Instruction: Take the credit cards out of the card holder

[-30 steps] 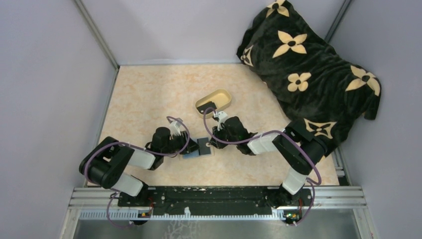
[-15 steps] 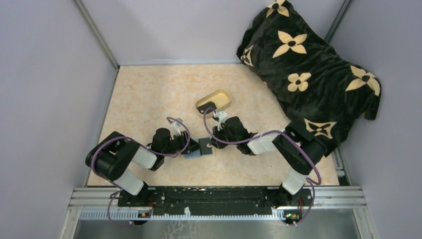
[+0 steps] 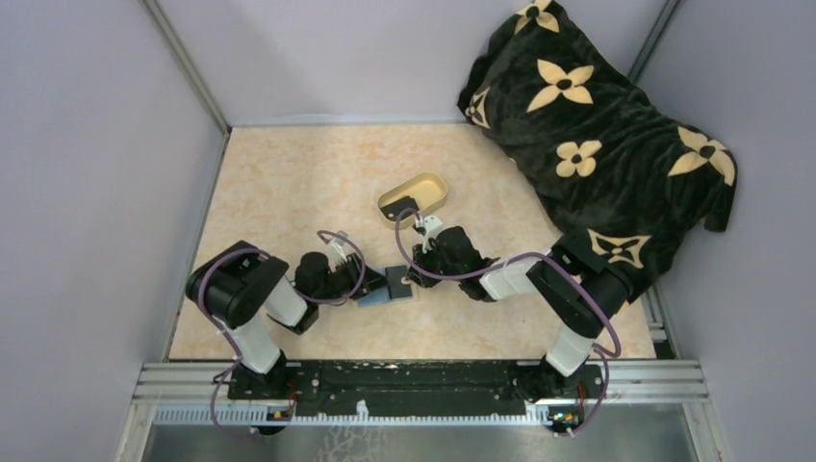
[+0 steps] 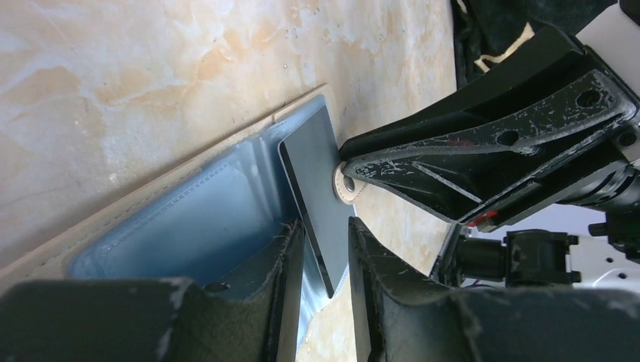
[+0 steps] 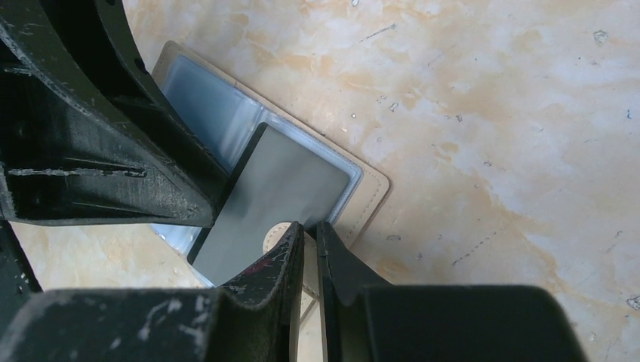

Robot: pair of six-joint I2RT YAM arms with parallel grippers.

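The card holder [image 3: 377,293] lies open on the table between both grippers, blue-grey faces [image 4: 196,219] up. A black credit card [image 4: 317,181] sticks up out of its right pocket, also visible in the right wrist view [image 5: 279,196]. My left gripper [image 4: 326,234] straddles that card's near corner, jaws narrow, with a gap still showing beside the card. My right gripper [image 5: 311,230] is shut on the holder's tan closing tab [image 5: 281,232], pinning it to the table. Another black card [image 3: 404,205] lies in the oval dish [image 3: 423,183].
The cream-yellow dish stands just behind the right gripper. A black blanket with cream flowers [image 3: 597,135] is heaped over the back right corner. Grey walls close in the left and far sides.
My left arm's elbow has swung right and closer to the holder, and the left jaws have narrowed around the card. The right arm and the holder have stayed put.
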